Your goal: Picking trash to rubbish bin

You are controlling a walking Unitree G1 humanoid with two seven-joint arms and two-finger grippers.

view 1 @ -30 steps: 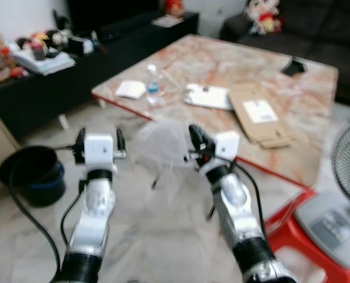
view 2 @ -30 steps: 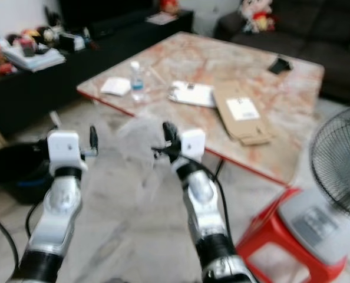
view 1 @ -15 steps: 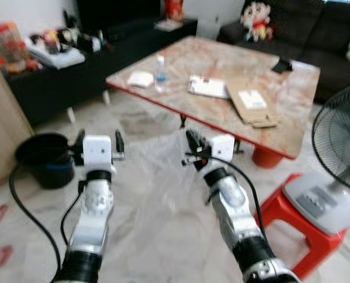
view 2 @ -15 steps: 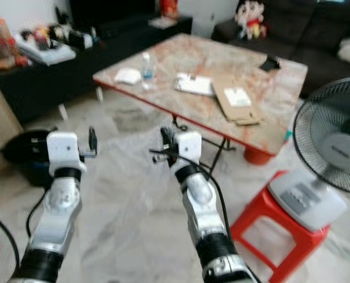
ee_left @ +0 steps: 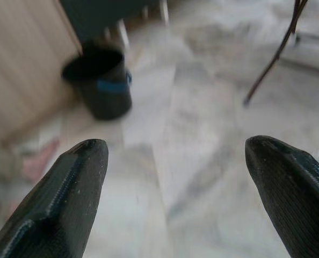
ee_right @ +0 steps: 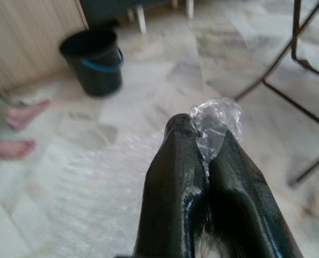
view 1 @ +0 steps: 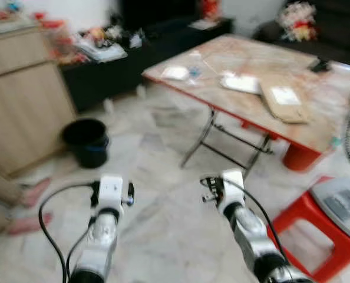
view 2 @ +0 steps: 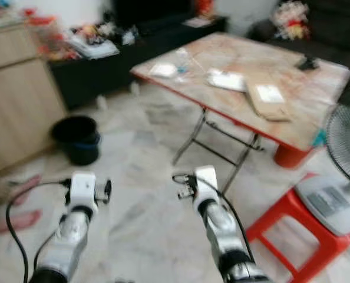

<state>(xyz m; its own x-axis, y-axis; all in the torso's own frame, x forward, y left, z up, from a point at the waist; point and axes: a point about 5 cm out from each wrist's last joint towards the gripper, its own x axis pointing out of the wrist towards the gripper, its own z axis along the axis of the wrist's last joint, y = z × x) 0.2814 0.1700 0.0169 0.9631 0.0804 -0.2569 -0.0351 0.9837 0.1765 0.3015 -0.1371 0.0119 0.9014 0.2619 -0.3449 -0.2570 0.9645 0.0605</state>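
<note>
- Clear plastic wrap sits pinched between the right gripper's closed fingers, held forward above the floor.
- Left gripper, fingers spread and empty, is raised alongside.
- Black bin stands ahead by the cabinet.

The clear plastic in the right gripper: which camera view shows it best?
The right wrist view: the right gripper is shut on the clear plastic, which bunches out past the fingertips. In the eye views the right gripper is small and blurred, and the plastic cannot be made out.

Crumpled clear plastic wrap pinched in right gripper; black bin upright.
</note>
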